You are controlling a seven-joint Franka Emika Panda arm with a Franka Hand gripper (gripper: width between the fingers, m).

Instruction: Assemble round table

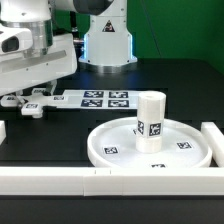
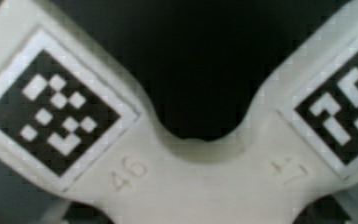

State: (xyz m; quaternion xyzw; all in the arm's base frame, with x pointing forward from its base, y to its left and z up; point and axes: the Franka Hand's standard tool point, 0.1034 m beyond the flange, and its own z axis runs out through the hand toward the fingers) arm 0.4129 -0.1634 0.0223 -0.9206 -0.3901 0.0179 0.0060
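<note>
The large round rimmed disc (image 1: 120,150) lies at the front of the exterior view. The short thick cylinder (image 1: 150,120) stands upright on it, tag facing front. The flat cross-shaped piece (image 1: 28,103) lies at the exterior view's left, right under my gripper (image 1: 30,93). In the wrist view this cross-shaped piece (image 2: 194,170) fills the picture very close up, with two of its arms and their tags spreading away. My fingers are hidden there, so whether they are open around the piece or shut on it does not show.
The marker board (image 1: 100,98) lies flat behind the disc, next to the cross-shaped piece. Long white border bars run along the front (image 1: 50,181) and the exterior view's right (image 1: 214,137). The arm's base (image 1: 108,40) stands at the back.
</note>
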